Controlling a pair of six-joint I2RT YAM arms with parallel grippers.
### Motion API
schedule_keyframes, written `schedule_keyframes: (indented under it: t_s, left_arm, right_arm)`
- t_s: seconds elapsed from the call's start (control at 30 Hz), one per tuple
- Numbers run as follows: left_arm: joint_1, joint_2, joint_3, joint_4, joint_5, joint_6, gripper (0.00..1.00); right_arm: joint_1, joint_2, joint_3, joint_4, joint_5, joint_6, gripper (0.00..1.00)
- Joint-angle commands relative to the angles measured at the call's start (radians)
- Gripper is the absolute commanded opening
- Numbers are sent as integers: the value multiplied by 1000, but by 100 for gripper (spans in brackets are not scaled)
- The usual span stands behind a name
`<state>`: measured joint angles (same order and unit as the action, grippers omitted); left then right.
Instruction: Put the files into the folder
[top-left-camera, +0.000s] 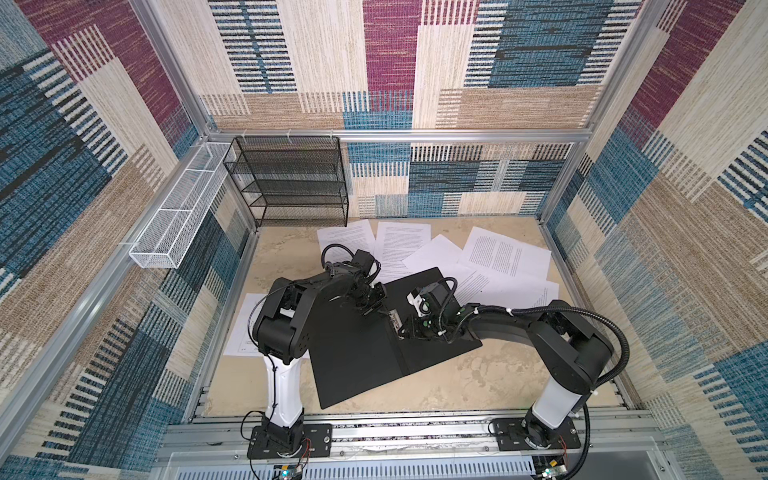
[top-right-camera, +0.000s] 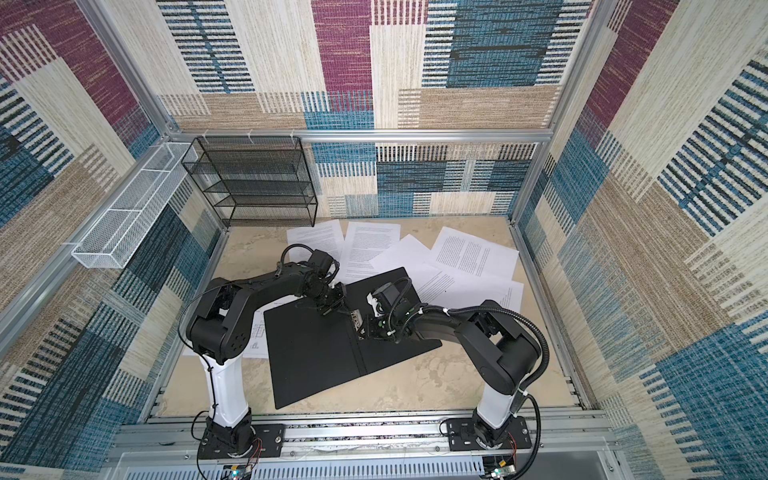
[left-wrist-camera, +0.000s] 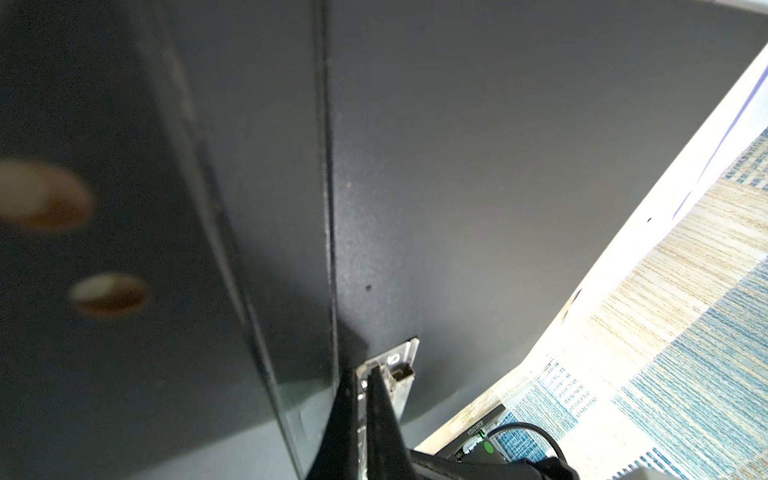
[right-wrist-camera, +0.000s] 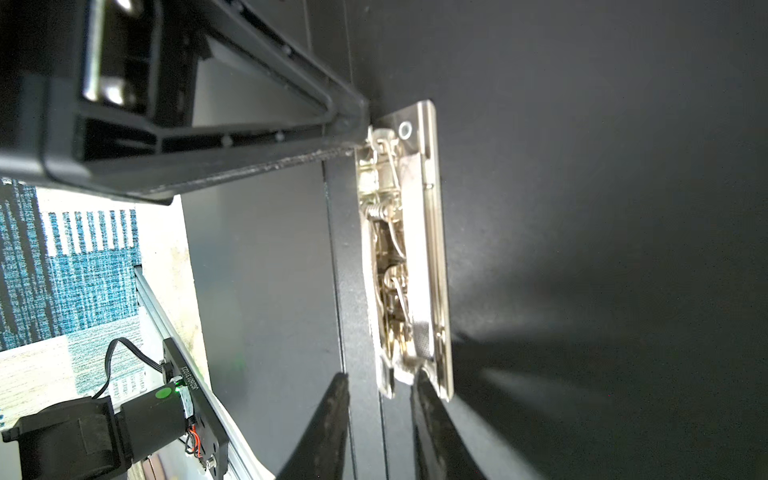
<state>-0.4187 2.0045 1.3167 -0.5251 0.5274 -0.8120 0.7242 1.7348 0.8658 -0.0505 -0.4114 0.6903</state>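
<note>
The folder (top-left-camera: 353, 357) (top-right-camera: 316, 357) lies open on the table with its black inside up. Its metal spine clip (top-left-camera: 395, 321) (right-wrist-camera: 415, 249) sits by the centre crease. My left gripper (top-left-camera: 376, 307) (left-wrist-camera: 365, 372) is shut, with its tips touching the far end of the clip (left-wrist-camera: 401, 361). At the clip's near end, my right gripper (top-left-camera: 402, 332) (right-wrist-camera: 380, 376) is open; its jaws straddle the crease, and one finger (right-wrist-camera: 422, 395) touches the clip's lever. Several files (top-left-camera: 507, 253) (top-right-camera: 473, 253), white printed sheets, lie spread behind and to the right of the folder. One sheet with drawings (top-left-camera: 243, 328) lies under the left arm.
A black wire-mesh rack (top-left-camera: 291, 183) stands at the back left against the wall. A white mesh basket (top-left-camera: 174, 216) hangs along the left wall rail. Aluminium rails (top-left-camera: 415, 432) carrying both arm bases run along the front edge.
</note>
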Motion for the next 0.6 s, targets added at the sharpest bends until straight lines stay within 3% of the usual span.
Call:
schedule_keyframes:
  t_s: [0.0,0.4,0.57]
  left_arm:
    - [-1,5,12,-33,-11,-2,4]
    - [-2,40,18,-59,-26,7,0]
    - [-2,46,21,-74,-40,13,0]
  right_arm:
    - [1,5,9,8,-10,-5,28]
    - [4,39,28,-13,2,-5,20]
    - [5,44,27,-20,8,0,8]
